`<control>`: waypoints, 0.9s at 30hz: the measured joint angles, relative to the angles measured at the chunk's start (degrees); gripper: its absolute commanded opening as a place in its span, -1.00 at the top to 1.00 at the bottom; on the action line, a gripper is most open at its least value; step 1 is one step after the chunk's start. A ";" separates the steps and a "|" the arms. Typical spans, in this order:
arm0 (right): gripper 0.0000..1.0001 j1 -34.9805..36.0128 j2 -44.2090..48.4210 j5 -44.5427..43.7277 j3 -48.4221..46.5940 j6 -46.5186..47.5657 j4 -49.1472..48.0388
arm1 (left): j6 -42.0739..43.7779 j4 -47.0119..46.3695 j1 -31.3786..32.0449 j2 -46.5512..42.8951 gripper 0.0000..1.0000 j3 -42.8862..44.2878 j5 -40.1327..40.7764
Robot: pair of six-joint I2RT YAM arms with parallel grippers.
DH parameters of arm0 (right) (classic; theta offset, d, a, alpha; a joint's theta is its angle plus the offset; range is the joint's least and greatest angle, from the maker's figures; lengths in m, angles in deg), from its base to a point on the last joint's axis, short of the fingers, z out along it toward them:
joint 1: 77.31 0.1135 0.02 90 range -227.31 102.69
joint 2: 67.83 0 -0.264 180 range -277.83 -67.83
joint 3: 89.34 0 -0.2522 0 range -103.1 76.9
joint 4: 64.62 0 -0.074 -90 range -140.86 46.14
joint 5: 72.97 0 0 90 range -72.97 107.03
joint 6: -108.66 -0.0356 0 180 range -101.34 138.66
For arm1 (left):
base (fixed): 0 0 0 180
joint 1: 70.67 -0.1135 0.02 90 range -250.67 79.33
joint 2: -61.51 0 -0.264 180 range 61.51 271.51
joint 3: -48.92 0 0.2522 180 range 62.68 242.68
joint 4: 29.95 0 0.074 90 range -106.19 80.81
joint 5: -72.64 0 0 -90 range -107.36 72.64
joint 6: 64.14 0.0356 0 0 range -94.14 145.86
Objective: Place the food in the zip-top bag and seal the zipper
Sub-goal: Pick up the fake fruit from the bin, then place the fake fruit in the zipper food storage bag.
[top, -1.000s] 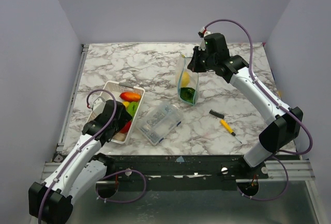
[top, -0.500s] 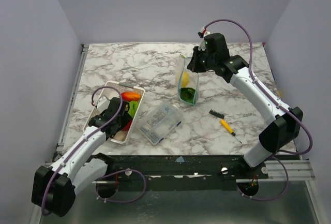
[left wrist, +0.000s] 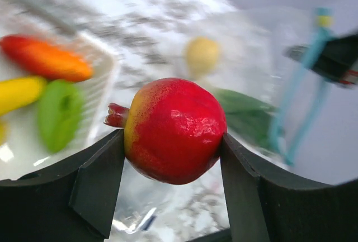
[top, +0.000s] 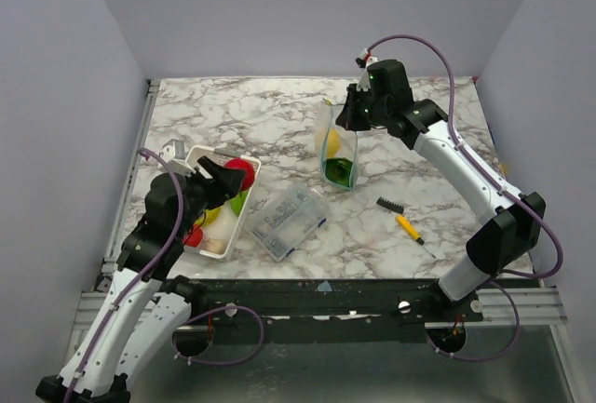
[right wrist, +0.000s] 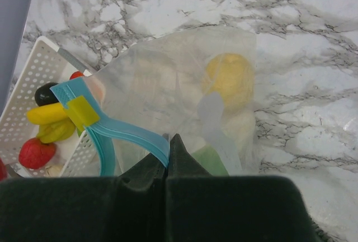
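Left gripper (left wrist: 170, 161) is clamping a red pomegranate (left wrist: 176, 122) between both fingers, hanging over the white tray's (top: 200, 155) far end. Right gripper (right wrist: 168, 157) is pinching fully closed on the zip-top bag (right wrist: 179, 85) at its blue zipper (right wrist: 124, 131), holding the bag upright on the marble table (top: 233, 114). A yellow fruit (right wrist: 228, 77) and a green piece (right wrist: 210, 161) are sitting inside.

A glossy red toy fruit (left wrist: 173, 130) with a small crown is clamped between the left tool's (left wrist: 172, 141) 2 fingers, held above the white perforated tray (top: 212, 152). In that tray lie an orange-red piece (left wrist: 47, 57), a yellow banana (left wrist: 19, 94) and a green lobed piece (left wrist: 59, 113). Well right of the tray, a clear floppy plastic bag (top: 337, 147) stands upright, holding a round yellow fruit (right wrist: 229, 77) and a dark green piece (top: 340, 170). Its light blue zipper strip (right wrist: 126, 133) is parted and pinched by the right tool (right wrist: 168, 155).
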 measured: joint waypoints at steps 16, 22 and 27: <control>0.99 0.00 0.00 1.97 -0.13 -1.64 0.00 | 8.37 -38.23 16.00 30.01 0.56 16.57 -39.41; 0.99 0.00 0.00 2.36 -0.28 -2.10 0.00 | 13.51 -37.64 17.90 35.50 0.56 19.21 -33.94; 0.99 0.00 0.00 2.38 -0.74 -2.32 -0.02 | 16.28 -37.55 17.88 38.62 0.56 19.21 -30.40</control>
